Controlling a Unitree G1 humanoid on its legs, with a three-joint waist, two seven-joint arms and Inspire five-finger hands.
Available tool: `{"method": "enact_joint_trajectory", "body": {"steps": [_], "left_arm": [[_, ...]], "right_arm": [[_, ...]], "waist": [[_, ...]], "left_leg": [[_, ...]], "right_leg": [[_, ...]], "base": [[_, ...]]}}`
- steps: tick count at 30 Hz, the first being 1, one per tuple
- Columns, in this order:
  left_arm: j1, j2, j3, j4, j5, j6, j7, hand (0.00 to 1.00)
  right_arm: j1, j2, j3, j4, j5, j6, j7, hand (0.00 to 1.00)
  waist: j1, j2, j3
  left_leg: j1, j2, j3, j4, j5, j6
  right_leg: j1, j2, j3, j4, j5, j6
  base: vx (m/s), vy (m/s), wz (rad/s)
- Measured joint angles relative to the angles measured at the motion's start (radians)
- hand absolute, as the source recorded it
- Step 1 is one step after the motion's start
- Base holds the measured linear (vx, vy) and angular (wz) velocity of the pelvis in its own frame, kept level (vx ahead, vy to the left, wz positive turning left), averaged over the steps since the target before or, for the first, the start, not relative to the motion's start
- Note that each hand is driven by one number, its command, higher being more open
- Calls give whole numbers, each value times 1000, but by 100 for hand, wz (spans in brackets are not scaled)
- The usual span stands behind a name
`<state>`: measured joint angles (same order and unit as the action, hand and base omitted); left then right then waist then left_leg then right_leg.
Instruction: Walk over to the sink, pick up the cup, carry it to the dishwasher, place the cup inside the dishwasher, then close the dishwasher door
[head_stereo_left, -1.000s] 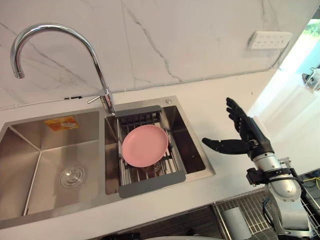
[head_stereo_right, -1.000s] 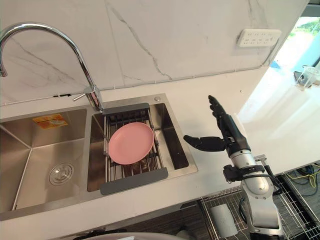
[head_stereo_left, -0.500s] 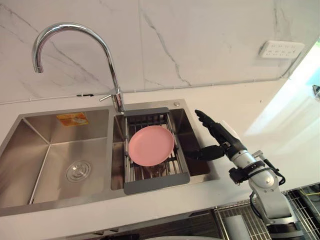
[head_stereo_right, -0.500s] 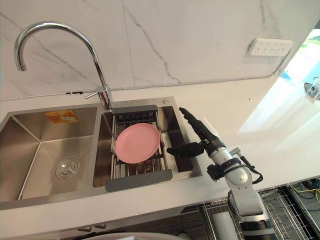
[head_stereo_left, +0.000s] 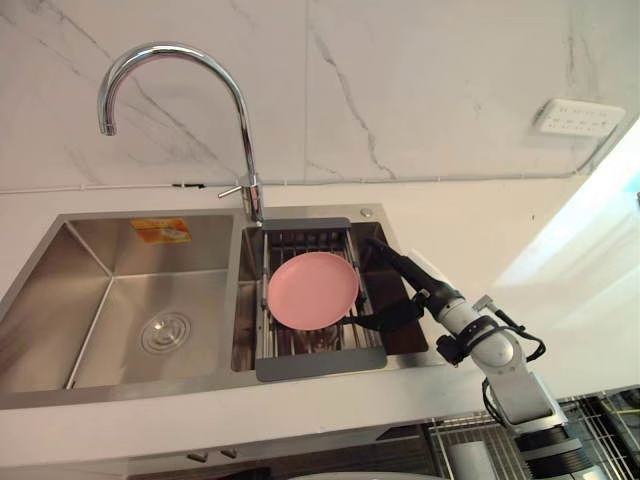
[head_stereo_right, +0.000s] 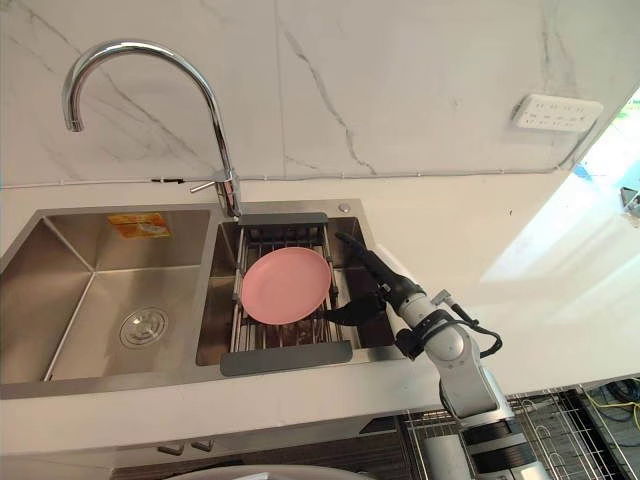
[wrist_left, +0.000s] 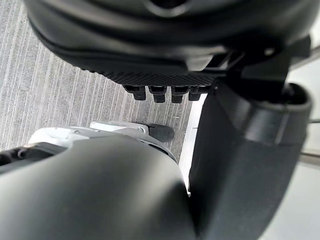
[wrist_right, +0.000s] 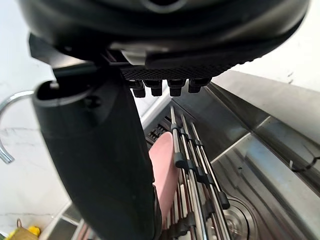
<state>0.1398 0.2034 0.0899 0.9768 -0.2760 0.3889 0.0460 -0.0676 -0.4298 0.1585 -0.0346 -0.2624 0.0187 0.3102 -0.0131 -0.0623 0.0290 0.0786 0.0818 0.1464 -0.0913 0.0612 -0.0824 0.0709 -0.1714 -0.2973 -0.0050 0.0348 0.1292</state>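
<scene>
Steel sink (head_stereo_left: 110, 270) under marble: the right hand (head_stereo_right: 395, 290), fingers straight and thumb spread, hovers just right of the pink plate (head_stereo_left: 312, 290); what may be the cup (head_stereo_left: 303, 340), a glassy shape, lies under that plate.

Head eyes look steeply down on the sink (head_stereo_left: 110, 300) and pink plate (head_stereo_left: 312, 290); right wrist view shares the plate, close; left wrist faces floor (wrist_left: 50, 100).
</scene>
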Motion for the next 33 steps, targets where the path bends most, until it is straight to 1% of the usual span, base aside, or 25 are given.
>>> {"method": "enact_joint_trajectory", "body": {"steps": [7,11,13,16,19,27,29,33], "left_arm": [[4,-4,1,-3,0,1,29,100],[4,-7,4,-22,0,7,39,100],[5,-11,22,-25,1,13,39,100],[7,-14,34,-31,1,19,37,100],[8,-17,40,-33,1,20,35,100],[10,-18,42,-33,8,19,27,100],[10,-19,43,-33,24,17,22,100],[11,-20,44,-33,30,13,19,100]], "right_arm": [[-56,0,53,66,-121,-5,-3,100],[-89,0,81,114,-157,-6,-6,100],[-102,0,99,132,-165,-7,-12,100],[-120,0,119,155,-184,-7,-41,100],[-130,0,122,182,-238,-20,-76,100],[-169,2,164,220,-358,-57,-185,100],[-175,3,166,229,-369,-68,-203,100],[-198,4,187,263,-396,-69,-230,100]], "waist": [[6,0,0],[18,0,0],[19,0,0],[19,0,0],[23,0,0],[27,0,0],[27,0,0],[29,0,1]], "left_leg": [[0,1,-4,0,2,-1],[0,0,-8,0,3,-1],[-1,0,-12,0,5,-4],[-8,0,-24,0,9,-11],[-9,1,-25,0,13,-17],[-11,0,-27,-1,15,-14],[-11,0,-27,-1,15,-14],[-11,0,-29,-1,16,-14]], "right_leg": [[3,0,-6,0,0,0],[4,0,-10,-2,0,0],[6,0,-15,-4,0,0],[9,0,-29,-8,1,0],[16,0,-40,-11,1,0],[16,0,-43,-11,1,0],[16,0,-44,-12,1,0],[17,0,-46,-12,1,0]], "base": [[-20,-4,1],[-4,-4,2],[-1,-9,8],[-20,-12,13],[-34,-6,11],[-14,0,0],[0,0,0],[0,0,0]]}}
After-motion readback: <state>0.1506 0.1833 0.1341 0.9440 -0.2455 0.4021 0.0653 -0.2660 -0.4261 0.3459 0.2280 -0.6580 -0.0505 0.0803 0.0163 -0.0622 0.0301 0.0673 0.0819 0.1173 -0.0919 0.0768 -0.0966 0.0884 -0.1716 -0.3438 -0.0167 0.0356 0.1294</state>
